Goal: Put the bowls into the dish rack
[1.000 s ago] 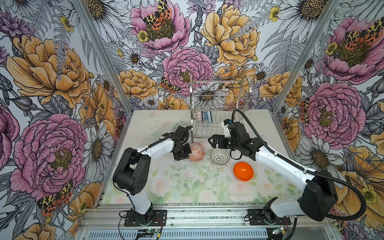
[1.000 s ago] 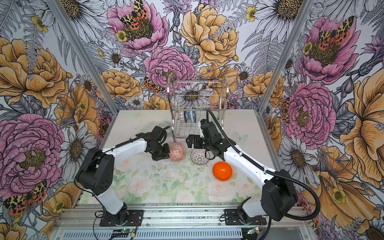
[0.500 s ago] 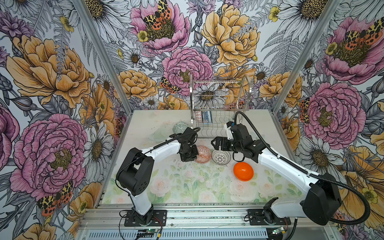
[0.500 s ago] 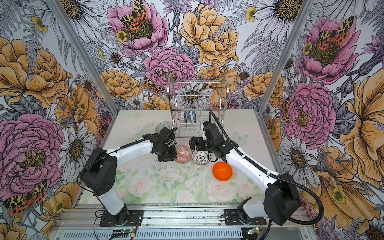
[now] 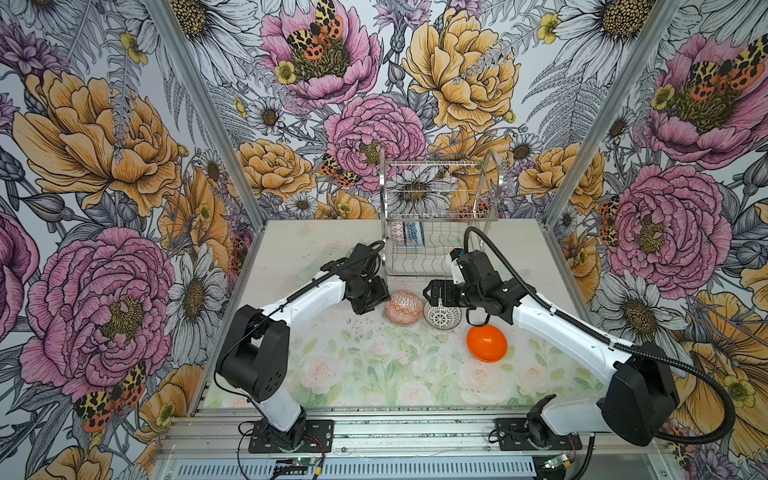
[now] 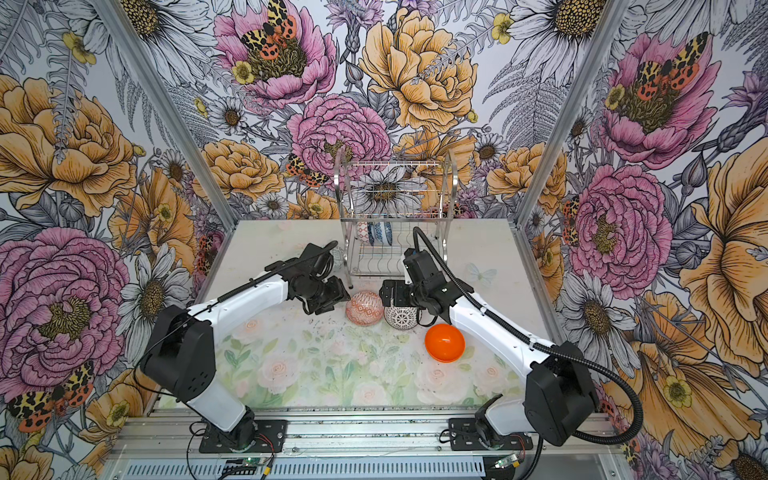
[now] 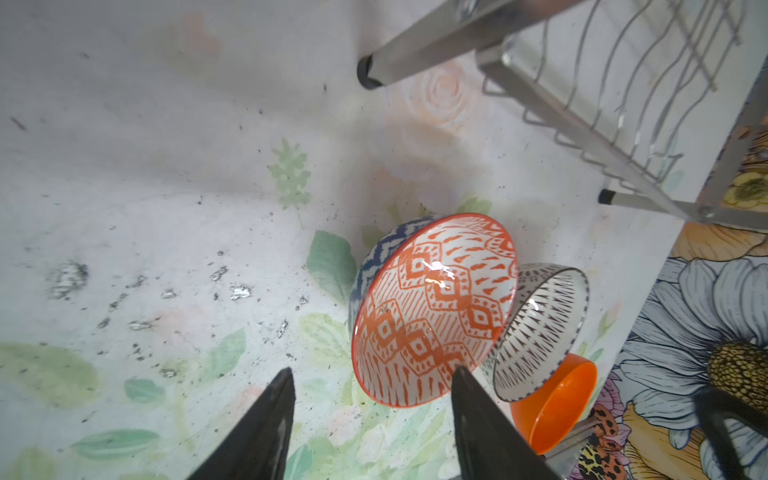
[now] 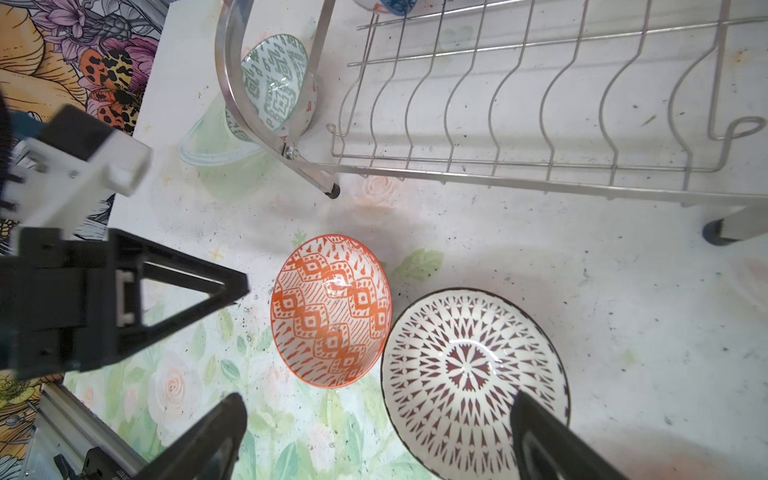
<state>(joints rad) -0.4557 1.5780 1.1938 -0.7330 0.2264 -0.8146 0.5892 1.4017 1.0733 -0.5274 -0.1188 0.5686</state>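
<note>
Bowls: 2 in rack, 4 on table. Dish rack [image 5: 420, 259] stands back-centre on table [image 5: 286, 249]. Racked pair [image 6: 376, 232] stands on edge at L end of lower tier, at least one w/ blue pattern. Grey-green bowl [image 8: 274, 83] is on table just beside rack's L end frame and mostly hidden behind L arm in both top views. Orange-white bowl [image 5: 404, 307] and lattice bowl [image 5: 442, 316] sit side by side in front of rack, rims touching per L wrist view. Plain orange bowl [image 5: 486, 343] lies nearer front edge, just R of lattice bowl; contact betw. them unclear.

L gripper [image 7: 372, 370]: jaws well apart, nothing betw. them. It is rising above table, just L of orange-white bowl, w/ one fingertip [image 7: 461, 374] right at that bowl's rim; can't tell if touching.

R gripper [image 8: 378, 401]: jaws spread fully wide, gripping nothing. It is over the two patterned bowls. One finger [image 8: 536, 428] overlaps lattice bowl in R wrist view; contact can't be told.
</note>
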